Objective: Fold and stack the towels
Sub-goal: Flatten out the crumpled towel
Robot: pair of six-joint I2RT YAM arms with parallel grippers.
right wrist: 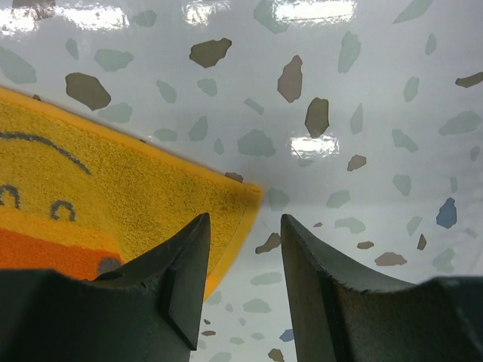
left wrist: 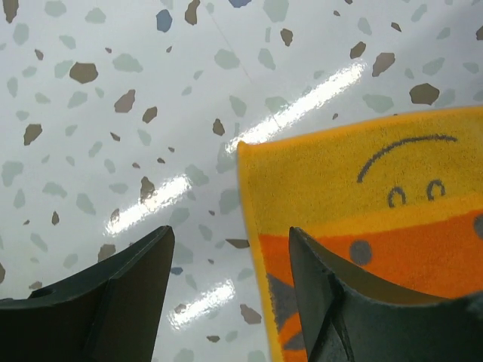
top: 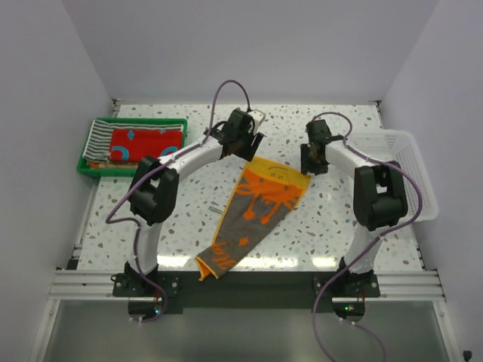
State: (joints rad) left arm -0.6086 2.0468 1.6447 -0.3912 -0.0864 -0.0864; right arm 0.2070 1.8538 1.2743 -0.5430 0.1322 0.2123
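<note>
Top view only: orange cartoon towel (top: 260,207) spread diagonally on table (top: 332,226); red towel (top: 147,143) and striped towel (top: 98,136) in green tray (top: 87,164), far left.

Wrist views only: left gripper (left wrist: 230,241) wide apart, right gripper (right wrist: 245,226) moderately apart. Each over a flat far corner, clamping nothing; contact undeterminable.

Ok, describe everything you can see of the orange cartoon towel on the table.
The orange towel looks like soft terry cloth. A yellow band at the far end bears a drawn smiling face, and below it is grey with orange cartoon shapes. It lies diagonally on the speckled table, wide at the far end and narrowing toward the near edge. The open left gripper and right gripper hover at its far corners.
</note>
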